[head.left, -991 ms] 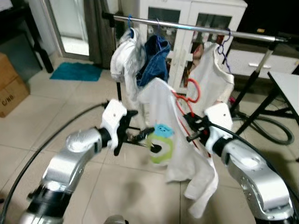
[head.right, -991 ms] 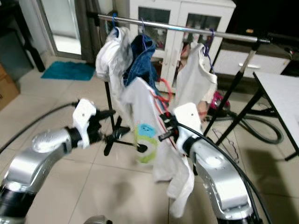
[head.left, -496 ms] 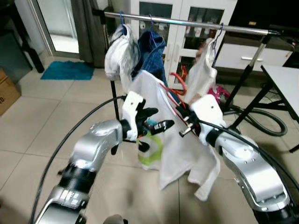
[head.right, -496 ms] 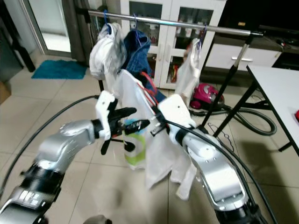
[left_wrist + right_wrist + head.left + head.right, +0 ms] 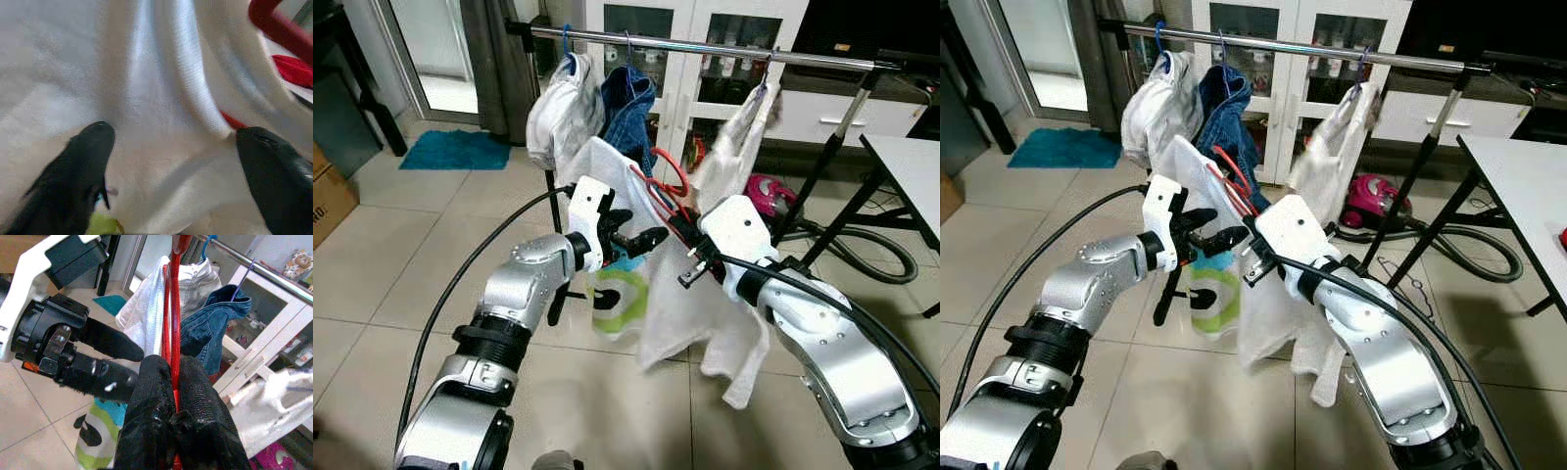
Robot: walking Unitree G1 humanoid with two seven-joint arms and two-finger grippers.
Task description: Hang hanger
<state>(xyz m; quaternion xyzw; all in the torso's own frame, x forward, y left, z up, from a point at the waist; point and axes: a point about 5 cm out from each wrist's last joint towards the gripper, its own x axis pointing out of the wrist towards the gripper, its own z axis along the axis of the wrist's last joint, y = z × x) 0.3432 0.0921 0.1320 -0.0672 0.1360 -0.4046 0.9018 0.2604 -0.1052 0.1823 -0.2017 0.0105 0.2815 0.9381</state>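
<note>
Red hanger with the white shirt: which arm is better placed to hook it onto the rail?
Right. The right tool is shut on the red hanger, below the rail; the left tool is open at the white shirt.

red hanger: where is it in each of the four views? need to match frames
Left eye view: red hanger, upper centre, above the right pincer.
Right eye view: hanger, left of centre.
Left wrist view: red curve, top right corner.
Right wrist view: vertical red bar clamped between the fingers.
Shared landmark: white shirt with the green print.

Even indoor light, head views sharp, left wrist view blurred
</note>
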